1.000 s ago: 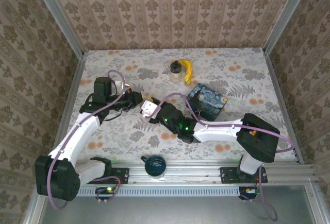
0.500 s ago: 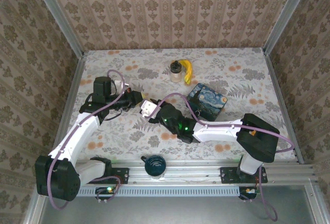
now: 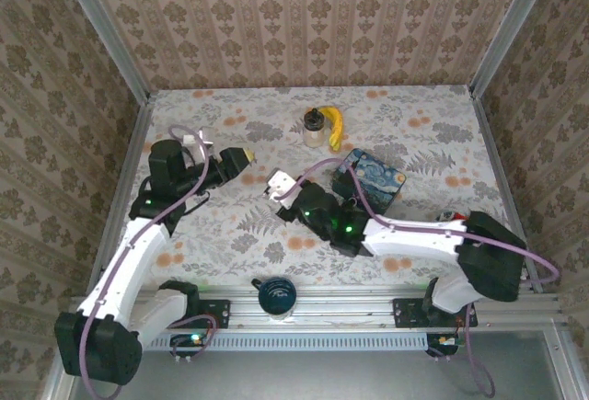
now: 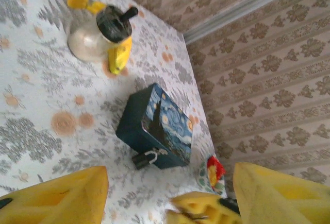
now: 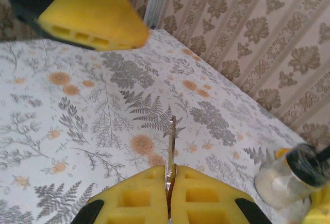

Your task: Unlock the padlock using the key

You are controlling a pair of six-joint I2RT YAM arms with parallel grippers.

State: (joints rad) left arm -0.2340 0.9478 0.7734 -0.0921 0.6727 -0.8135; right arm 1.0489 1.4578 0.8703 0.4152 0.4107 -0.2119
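A table (image 3: 433, 133) covered in a pale floral cloth stands inside walls of brown patterned wallpaper. Seen from above, two white and black arms reach in from the near edge toward the middle of the table. The left gripper (image 3: 241, 157) hovers over the left half of the cloth; in its wrist view its yellow fingers (image 4: 56, 198) stand wide apart with nothing between them. The right gripper (image 3: 279, 183) sits just to its right, near the table's centre, well apart from the lock. A blue tin box (image 3: 371, 179) painted with a starry night lies right of centre. Behind it, toward the far wall, a small clear jar (image 3: 316, 129) with a dark lid stands touching a yellow banana (image 3: 337, 127). A dark cup (image 3: 276, 294) sits by the near rail between the arm bases. The padlock (image 4: 146, 157), tiny and dark with a silvery shackle, hangs at the front edge of the tin box. In the right wrist view, the yellow pads (image 5: 206, 198) are pressed together on a thin silver key (image 5: 171, 141), whose blade sticks straight out ahead of them over the cloth.
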